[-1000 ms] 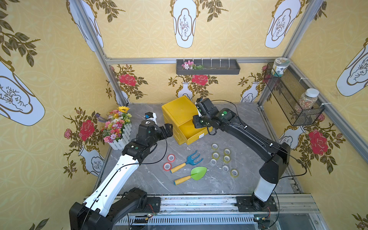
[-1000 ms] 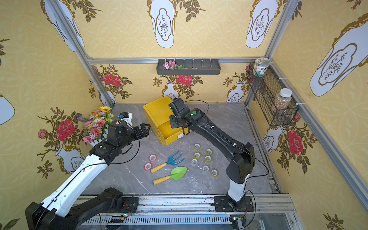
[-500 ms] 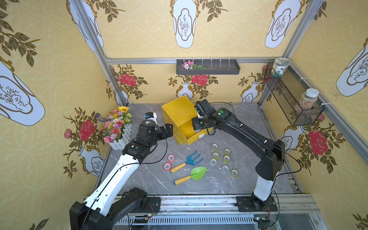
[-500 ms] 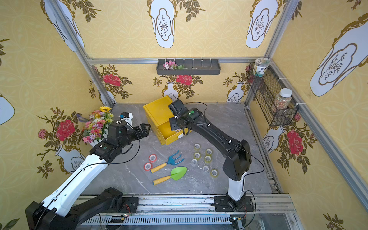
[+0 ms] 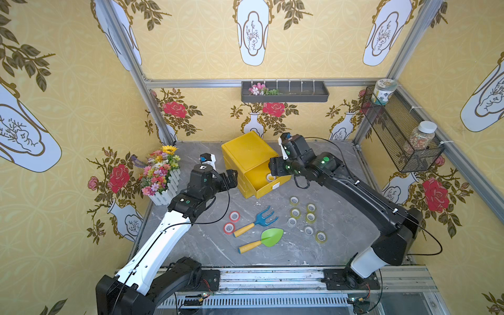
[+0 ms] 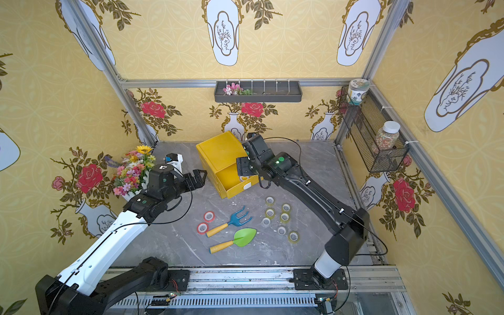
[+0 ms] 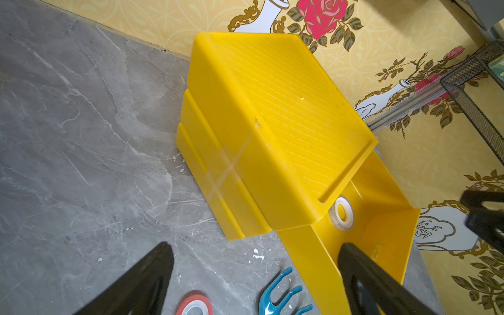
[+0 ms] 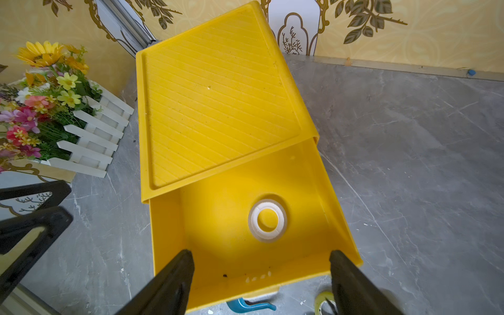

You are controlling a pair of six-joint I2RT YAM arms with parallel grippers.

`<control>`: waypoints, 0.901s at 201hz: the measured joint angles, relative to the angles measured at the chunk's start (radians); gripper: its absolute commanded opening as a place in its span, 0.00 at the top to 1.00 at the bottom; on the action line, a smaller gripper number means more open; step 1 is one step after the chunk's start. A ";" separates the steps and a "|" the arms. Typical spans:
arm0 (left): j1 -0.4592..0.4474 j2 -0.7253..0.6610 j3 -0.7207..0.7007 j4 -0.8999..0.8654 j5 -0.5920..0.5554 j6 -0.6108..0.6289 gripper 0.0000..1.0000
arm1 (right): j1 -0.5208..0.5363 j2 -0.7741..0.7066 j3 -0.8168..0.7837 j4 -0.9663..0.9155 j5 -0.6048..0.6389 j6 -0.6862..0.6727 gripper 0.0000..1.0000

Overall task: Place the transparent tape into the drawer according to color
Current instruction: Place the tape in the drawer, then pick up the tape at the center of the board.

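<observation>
The yellow cabinet stands at the back with its top drawer pulled out. One clear-whitish transparent tape roll lies flat on the drawer floor, and it also shows in the left wrist view. My right gripper hangs open above the drawer's front part with nothing between its fingers. Open and empty, my left gripper hovers just left of the cabinet. Two red rolls lie left of the rake. Several yellowish-green and clear rolls lie right of it.
A blue toy rake and a green toy trowel lie mid-table between the roll groups. A flower box stands at the left wall. A wire basket with jars hangs on the right wall, and a grey shelf on the back wall.
My right gripper's jaws have spread apart over the drawer, and the whitish roll now lies free on the drawer floor. The left arm has stayed still.
</observation>
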 measured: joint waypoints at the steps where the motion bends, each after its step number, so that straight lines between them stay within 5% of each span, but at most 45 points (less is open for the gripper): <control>1: 0.000 0.000 0.000 0.000 0.000 0.000 0.00 | 0.000 -0.008 -0.010 0.005 0.000 0.002 0.18; 82: -0.055 -0.025 0.016 -0.026 0.076 -0.055 0.04 | 0.029 -0.321 -0.405 0.085 0.020 0.103 0.19; 138: -0.344 -0.051 -0.007 -0.098 0.069 -0.101 0.05 | 0.027 -0.443 -0.587 0.021 0.176 0.238 0.19; 181: -0.544 0.146 0.100 -0.122 0.084 -0.073 0.06 | -0.037 -0.507 -0.669 -0.044 0.302 0.338 0.18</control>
